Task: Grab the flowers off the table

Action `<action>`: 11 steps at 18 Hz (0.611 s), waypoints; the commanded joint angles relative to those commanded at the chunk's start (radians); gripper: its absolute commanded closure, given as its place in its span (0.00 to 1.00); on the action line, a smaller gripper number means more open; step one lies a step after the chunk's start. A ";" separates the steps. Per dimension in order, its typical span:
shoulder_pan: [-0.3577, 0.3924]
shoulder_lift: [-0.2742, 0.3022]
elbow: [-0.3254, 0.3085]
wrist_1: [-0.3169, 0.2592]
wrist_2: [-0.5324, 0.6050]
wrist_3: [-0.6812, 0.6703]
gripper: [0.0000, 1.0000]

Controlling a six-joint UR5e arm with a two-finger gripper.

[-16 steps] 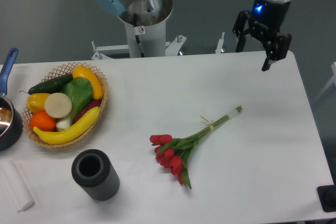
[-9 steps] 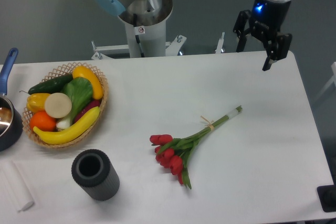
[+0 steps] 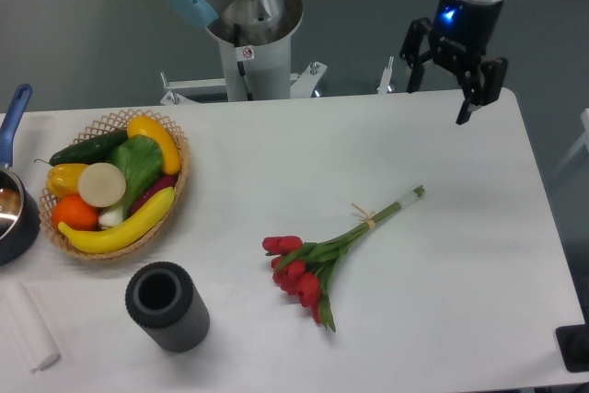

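My tool (image 3: 440, 89) hangs with its two fingers spread apart and nothing between them, above the far right part of the tabletop (image 3: 460, 255). The flowers (image 3: 333, 248) lie flat on the white surface well apart from my tool, nearer the camera and off to its left, clear of everything else. Their long axis runs on a diagonal: the cut stem ends, just past the pale band (image 3: 369, 220), point up toward my tool's side, while the red heads point away from it, down toward the near edge and to the left. The leaves fan out near the heads, so the bunch is thickest at the end farthest from me and thin at the banded end. The main risk, as I judge it, is closing with my fingers lined up along the stems rather than across them; then they would slide along the bunch or push it over the smooth surface instead of trapping it. Coming down over the heads could crush petals or catch only a leaf, and the bunch would tip and drop when lifted. Gripping too close to the cut ends could let the heavy head end swing down and pull the stems out. The stems lie low on the surface, so stopping too high would close on air, and going too low would press my fingertips into the tabletop. The black ribbed cylinder (image 3: 167, 306) and the basket (image 3: 177, 186) of fruit and vegetables sit farther left, well away from any path I need.
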 joint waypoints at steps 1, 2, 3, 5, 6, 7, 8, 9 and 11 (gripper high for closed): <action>-0.012 -0.005 0.002 0.000 -0.002 -0.037 0.00; -0.023 -0.005 0.002 0.002 -0.002 -0.069 0.00; -0.032 -0.006 0.002 0.005 -0.002 -0.097 0.00; -0.066 -0.018 0.002 0.050 0.001 -0.153 0.00; -0.081 -0.031 0.005 0.073 0.005 -0.180 0.00; -0.098 -0.038 0.003 0.080 0.005 -0.195 0.00; -0.112 -0.048 0.005 0.080 0.005 -0.209 0.00; -0.127 -0.054 0.003 0.080 0.003 -0.227 0.00; -0.163 -0.060 -0.011 0.087 0.002 -0.301 0.00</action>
